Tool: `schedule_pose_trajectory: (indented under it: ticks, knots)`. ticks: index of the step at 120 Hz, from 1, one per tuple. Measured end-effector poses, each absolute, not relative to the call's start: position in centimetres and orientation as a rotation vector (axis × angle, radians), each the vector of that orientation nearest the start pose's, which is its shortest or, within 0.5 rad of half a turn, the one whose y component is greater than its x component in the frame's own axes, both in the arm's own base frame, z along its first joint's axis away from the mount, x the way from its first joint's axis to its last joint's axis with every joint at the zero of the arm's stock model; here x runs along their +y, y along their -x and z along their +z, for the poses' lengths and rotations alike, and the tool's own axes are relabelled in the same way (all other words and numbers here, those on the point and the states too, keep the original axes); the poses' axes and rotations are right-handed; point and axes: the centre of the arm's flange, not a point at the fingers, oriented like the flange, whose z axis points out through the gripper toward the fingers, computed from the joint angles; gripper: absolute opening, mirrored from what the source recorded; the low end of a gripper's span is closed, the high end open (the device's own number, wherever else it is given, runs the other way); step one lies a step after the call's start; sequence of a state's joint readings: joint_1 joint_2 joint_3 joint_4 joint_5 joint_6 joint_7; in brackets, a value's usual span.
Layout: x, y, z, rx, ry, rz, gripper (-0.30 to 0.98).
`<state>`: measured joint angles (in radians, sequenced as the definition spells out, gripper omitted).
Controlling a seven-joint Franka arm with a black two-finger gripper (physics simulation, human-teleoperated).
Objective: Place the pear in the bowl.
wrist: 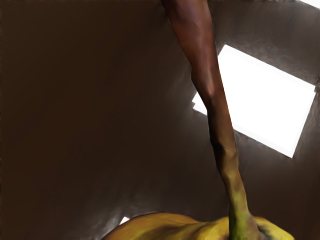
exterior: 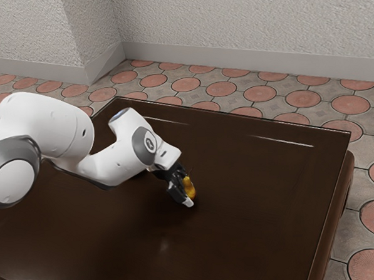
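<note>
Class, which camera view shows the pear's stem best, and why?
The wrist view: there the stem is large, its bend and brown-to-green colouring plain where it meets the pear. The exterior view shows the pear small, its stem too fine to trace.

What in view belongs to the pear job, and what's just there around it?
For the job:
- pear, at the end effector
- end effector
- Franka arm

Just around it:
- glossy brown table
- tiled floor
- textured wall
</note>
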<state>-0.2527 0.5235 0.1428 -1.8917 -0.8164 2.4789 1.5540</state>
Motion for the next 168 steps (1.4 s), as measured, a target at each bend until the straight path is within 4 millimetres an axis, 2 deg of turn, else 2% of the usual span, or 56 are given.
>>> schedule_pose_trajectory:
  ticks: [13, 26, 36, 41, 49, 57, 65, 72, 79, 83, 95, 116, 122, 130, 143, 154, 168]
  knots:
    - [-7.1, -63.6, 23.4, 1.733, 2.88, -0.63, 0.39]
    - [-7.3, -63.6, 23.9, 1.782, 2.834, -0.652, 0.25]
    - [-7.0, -63.2, 27.0, 1.808, 2.774, -0.719, 0.15]
    - [-6.1, -62.4, 29.7, 1.803, 2.746, -0.768, 0.11]
    - [-4.1, -61.6, 35.0, 1.817, 2.648, -0.837, 0.06]
    - [-0.9, -61.1, 38.6, 1.818, 2.557, -0.839, 0.01]
    - [4.1, -60.8, 40.8, 1.788, 2.503, -0.785, -0.03]
    - [8.4, -60.6, 41.6, 1.754, 2.48, -0.718, -0.02]
    - [11.3, -61.8, 41.5, 1.735, 2.46, -0.652, 0.0]
    - [12.1, -62.8, 41.3, 1.738, 2.443, -0.622, 0.07]
    - [12.5, -65.4, 40.3, 1.767, 2.41, -0.564, 0.21]
    - [13.2, -67.8, 36.7, 1.767, 2.455, -0.526, 0.31]
    - [13.9, -68.5, 35.3, 1.751, 2.479, -0.519, 0.31]
    - [14.6, -68.8, 33.3, 1.732, 2.52, -0.514, 0.31]
    - [14.4, -68.9, 29.8, 1.715, 2.591, -0.508, 0.31]
    - [14.3, -68.9, 29.0, 1.707, 2.615, -0.519, 0.37]
    - [14.1, -69.0, 29.2, 1.701, 2.627, -0.539, 0.5]
